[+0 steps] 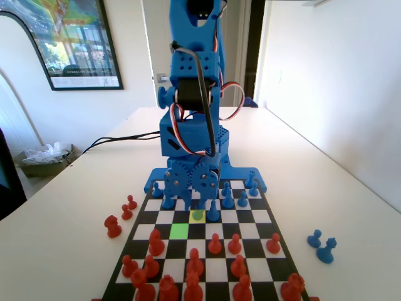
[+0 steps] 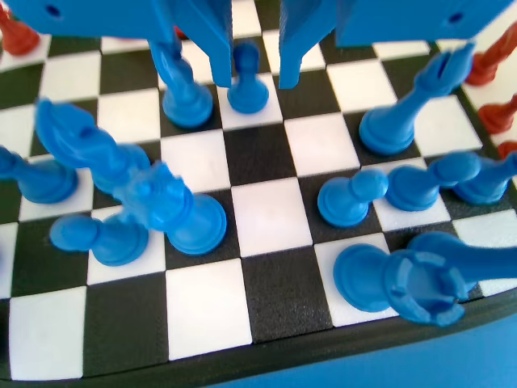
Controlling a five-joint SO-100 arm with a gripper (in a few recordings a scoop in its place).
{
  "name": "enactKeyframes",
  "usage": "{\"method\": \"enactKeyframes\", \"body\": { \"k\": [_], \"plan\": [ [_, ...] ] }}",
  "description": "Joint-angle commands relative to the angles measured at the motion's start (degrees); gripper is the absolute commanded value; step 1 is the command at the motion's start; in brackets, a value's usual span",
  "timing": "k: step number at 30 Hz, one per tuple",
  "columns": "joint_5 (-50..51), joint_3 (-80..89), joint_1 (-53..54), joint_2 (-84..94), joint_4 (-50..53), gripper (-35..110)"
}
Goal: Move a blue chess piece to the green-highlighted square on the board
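A small blue chess piece (image 2: pixel 246 85), a pawn with a ball head, stands between the two jaws of my gripper (image 2: pixel 254 74). The jaws are apart on either side of it, and the gripper is closing. In the fixed view the gripper (image 1: pixel 197 205) is low over the blue rows of the board (image 1: pixel 268 216), and the pawn (image 1: pixel 198 215) stands on the pale yellow square. The green-highlighted square (image 1: pixel 178 230) is one row nearer the camera and one column to the left, with nothing on it.
Blue pieces crowd the gripper in the wrist view: a bishop (image 2: pixel 187 101) just left, a tall piece (image 2: pixel 400 117) to the right, a knight (image 2: pixel 166 206) and a rook (image 2: pixel 412 283) nearer. Red pieces (image 1: pixel 215 243) fill the near rows. Captured pieces lie off the board (image 1: pixel 119 218) (image 1: pixel 321 244).
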Motion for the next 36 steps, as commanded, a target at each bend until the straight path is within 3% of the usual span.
{"method": "enactKeyframes", "body": {
  "k": [1,12,25,36],
  "plan": [
    [-1.1,-2.1,0.3,1.5,-0.9,5],
    [-1.1,-1.9,0.5,1.6,-2.2,1],
    [2.1,-11.2,4.3,1.6,8.5,1],
    [2.4,-17.1,5.5,-4.4,9.2,1]
  ]
}}
